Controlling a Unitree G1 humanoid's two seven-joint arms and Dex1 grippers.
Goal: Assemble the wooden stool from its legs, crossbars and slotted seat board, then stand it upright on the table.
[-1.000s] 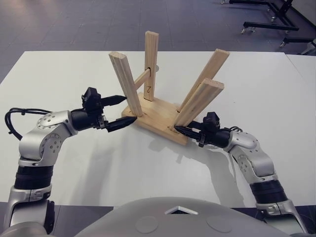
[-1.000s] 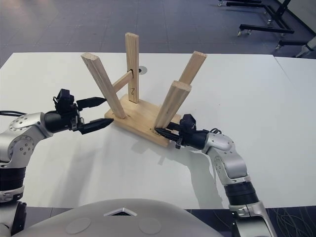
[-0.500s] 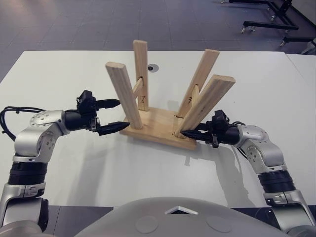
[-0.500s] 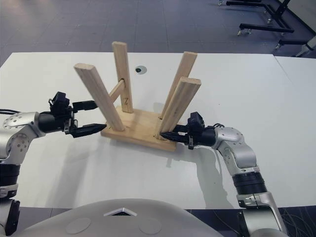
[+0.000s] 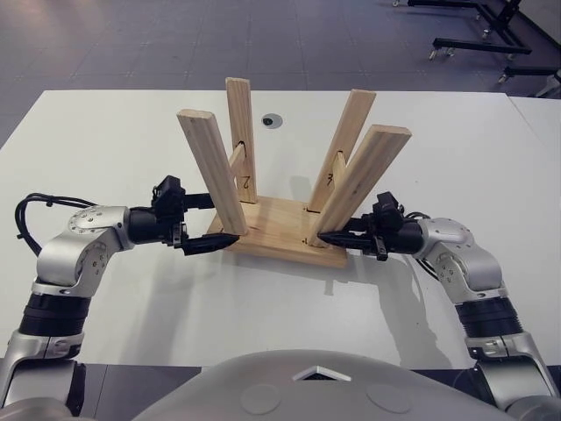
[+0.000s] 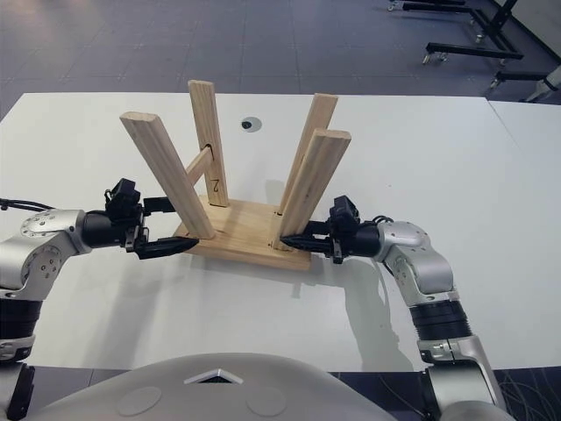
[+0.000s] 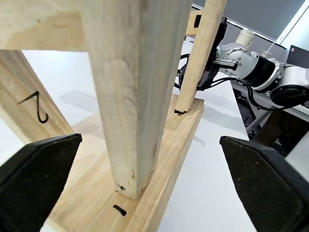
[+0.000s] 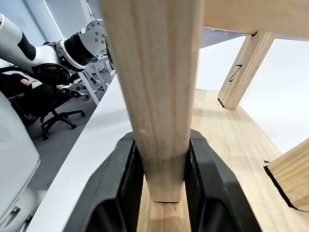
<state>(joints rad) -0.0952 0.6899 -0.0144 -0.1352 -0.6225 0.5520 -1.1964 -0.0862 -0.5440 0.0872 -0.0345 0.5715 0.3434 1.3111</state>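
— Entry one: what do we log on the bench (image 5: pixel 105 140)?

— We log one wooden stool (image 5: pixel 285 215), upside down, about the middle of the white surface. Its seat board (image 5: pixel 272 241) is held a little above the bench. Four legs rise from it and lean outward.

— Do we list the legs singly?

— We do: near left leg (image 5: pixel 210 167), far left leg (image 5: pixel 241 132), near right leg (image 5: pixel 359 180), far right leg (image 5: pixel 348 132). A crossbar (image 5: pixel 235 158) joins the two left legs. A second crossbar (image 5: pixel 344 160) shows between the right pair, mostly hidden by the near right leg.

— Entry two: the left gripper (image 5: pixel 221 219)?

— It sits low at the seat board's left end, at the foot of the near left leg. Its fingers (image 7: pixel 38 174) are spread, one on each side of that leg. In the left wrist view we see a gap to the wood on both sides.

— Entry three: the right gripper (image 5: pixel 324 237)?

— It is at the seat board's right end. Its fingers (image 8: pixel 123 193) pinch the near right leg just above where it enters its slot, both pressed against the wood.

— Anything else on the bench?

— One small round fitting (image 5: pixel 273 121), set in the surface behind the stool and apart from it.
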